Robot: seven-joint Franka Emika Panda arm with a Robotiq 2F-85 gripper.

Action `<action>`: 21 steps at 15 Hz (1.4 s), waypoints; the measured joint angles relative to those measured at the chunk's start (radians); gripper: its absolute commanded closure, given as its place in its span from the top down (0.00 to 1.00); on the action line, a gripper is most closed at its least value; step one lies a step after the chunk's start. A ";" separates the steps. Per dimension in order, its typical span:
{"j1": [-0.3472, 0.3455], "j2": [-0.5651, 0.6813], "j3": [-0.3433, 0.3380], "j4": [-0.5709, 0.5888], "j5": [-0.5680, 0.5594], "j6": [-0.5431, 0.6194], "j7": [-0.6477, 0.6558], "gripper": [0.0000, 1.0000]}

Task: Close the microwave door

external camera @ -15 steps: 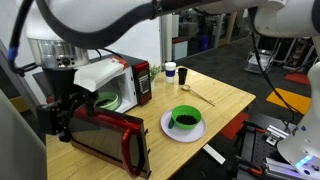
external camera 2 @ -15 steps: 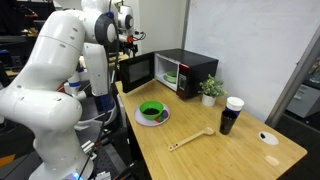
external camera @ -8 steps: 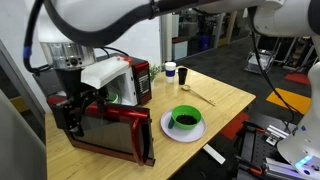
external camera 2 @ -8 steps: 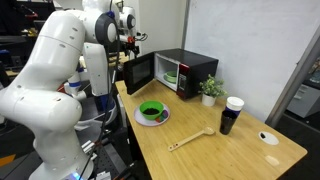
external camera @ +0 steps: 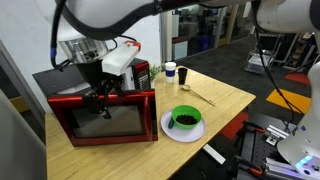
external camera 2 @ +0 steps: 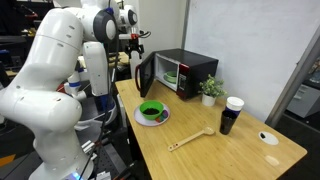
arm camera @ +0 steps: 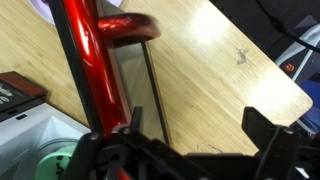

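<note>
Setting: lab-looking room, bamboo worktop (external camera: 225,100) with the whole setup on it.
Microwave: black, red-trimmed microwave (external camera: 128,68) sits at the back end of the worktop, cavity open in an exterior view (external camera 2: 172,74).
Door: red-framed microwave door (external camera: 105,118) stands upright and partway swung out from the front, clearly not latched.
End effector: end effector (external camera: 103,92) is up against the door's top edge. In the wrist view (arm camera: 185,150) the fingers look spread, with nothing pinched between them. One finger sits right at the red frame, so it looks like a push, not a grab.
Key relation: the door is between the end effector and the cavity. Its red frame runs lengthwise away from the fingers toward the handle (arm camera: 125,27).
Next move, my guess: keep pushing toward the cavity, following the door's arc.
Watch out: green bowl (external camera: 185,118) on its plate is just beside the door's free end.
</note>
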 measured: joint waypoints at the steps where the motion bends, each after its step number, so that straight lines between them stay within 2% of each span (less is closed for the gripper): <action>1: -0.001 -0.006 -0.004 0.000 -0.011 -0.024 -0.016 1.00; 4: -0.004 -0.021 -0.009 0.000 -0.018 -0.065 -0.045 1.00; 8: -0.008 -0.023 -0.009 -0.004 -0.018 -0.053 -0.107 1.00; 15: -0.096 -0.024 -0.010 -0.089 -0.016 0.131 -0.228 1.00; 21: -0.136 -0.049 -0.009 -0.214 -0.015 0.234 -0.253 1.00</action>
